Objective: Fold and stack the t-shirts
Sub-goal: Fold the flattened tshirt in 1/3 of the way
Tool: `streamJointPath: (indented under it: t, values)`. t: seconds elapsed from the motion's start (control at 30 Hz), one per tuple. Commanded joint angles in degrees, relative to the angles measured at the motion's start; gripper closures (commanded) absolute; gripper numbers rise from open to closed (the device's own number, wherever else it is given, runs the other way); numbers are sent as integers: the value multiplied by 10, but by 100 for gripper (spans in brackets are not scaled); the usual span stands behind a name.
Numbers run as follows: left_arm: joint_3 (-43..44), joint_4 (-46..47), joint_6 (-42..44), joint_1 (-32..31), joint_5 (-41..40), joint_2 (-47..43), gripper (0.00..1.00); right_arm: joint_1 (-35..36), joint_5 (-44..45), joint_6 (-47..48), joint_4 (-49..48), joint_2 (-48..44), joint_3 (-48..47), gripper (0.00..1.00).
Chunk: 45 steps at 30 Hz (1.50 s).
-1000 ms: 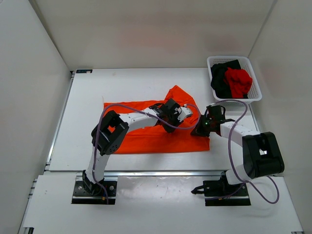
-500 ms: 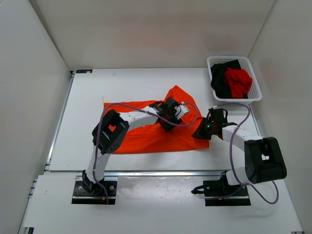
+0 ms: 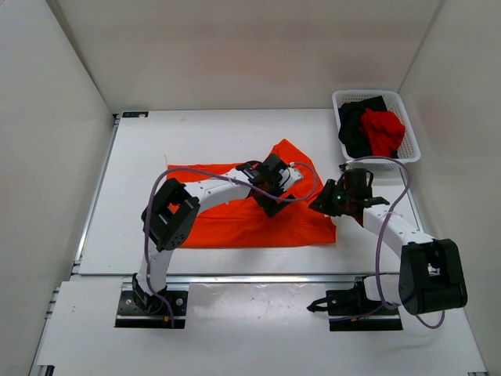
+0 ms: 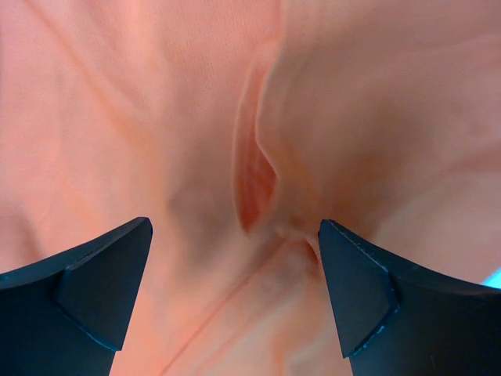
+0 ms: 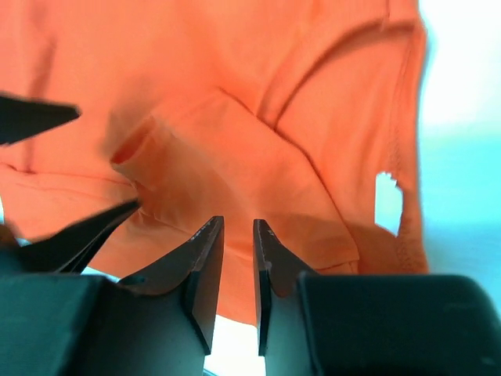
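The orange t-shirt [image 3: 219, 223] lies spread on the table, with a flap folded up toward the far right. My left gripper [image 3: 275, 196] hovers over the shirt's right half, open wide. The left wrist view shows a raised crease of orange cloth [image 4: 254, 172] between and beyond its fingers [image 4: 360, 282], none of it pinched. My right gripper [image 3: 322, 205] is at the shirt's right edge. Its jaws [image 5: 236, 223] stand a narrow gap apart with nothing in it, and orange cloth [image 5: 235, 78] lies beyond. The black t-shirt [image 3: 356, 129] and red t-shirt [image 3: 383, 131] are bunched in the basket.
The white mesh basket [image 3: 383, 161] stands at the table's far right corner. White walls close in the table [image 3: 156, 141] on three sides. In the right wrist view the left gripper's open fingers [image 5: 86, 235] show at the left edge, close to the right gripper.
My left gripper has opened wide and let go of the orange cloth. The right gripper's jaws have parted slightly, and its arm has lifted it higher.
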<state>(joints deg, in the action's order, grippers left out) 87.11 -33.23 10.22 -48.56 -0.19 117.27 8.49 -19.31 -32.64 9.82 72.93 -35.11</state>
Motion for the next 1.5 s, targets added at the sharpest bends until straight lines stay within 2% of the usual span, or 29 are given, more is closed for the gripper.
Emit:
streamJointPath:
  t: [0.0,0.17,0.27,0.33,0.37,0.57,0.7,0.97,1.1,1.2,1.37,1.47]
  values:
    - [32,-16,4,-9,3,-106,2,-10,14,30,-14,-14,-37,81]
    - [40,-29,5,11,-20,-170,2,-13,10,61,12,5,-115,78]
    - [24,-32,3,48,-39,-201,1,0,24,93,27,37,-174,77]
    - [-22,-25,-6,100,-73,-237,1,20,37,109,49,88,-236,76]
    - [-22,-25,-6,111,-77,-237,1,20,38,110,49,88,-237,76]
    - [-106,-31,-40,263,-73,-284,2,41,32,99,63,198,-357,72]
    - [-155,-22,-36,330,-81,-312,1,57,35,103,93,287,-462,72]
    - [-243,-2,-34,383,-89,-354,2,62,63,94,150,421,-616,69]
    - [-241,17,-59,434,-71,-332,2,57,102,92,207,504,-734,66]
    - [-188,-2,-87,478,-41,-249,1,61,130,94,256,587,-861,63]
    - [-148,11,-80,471,-38,-204,1,64,158,93,308,698,-1027,52]
    - [-123,17,-87,469,-35,-168,1,65,172,92,313,722,-1039,48]
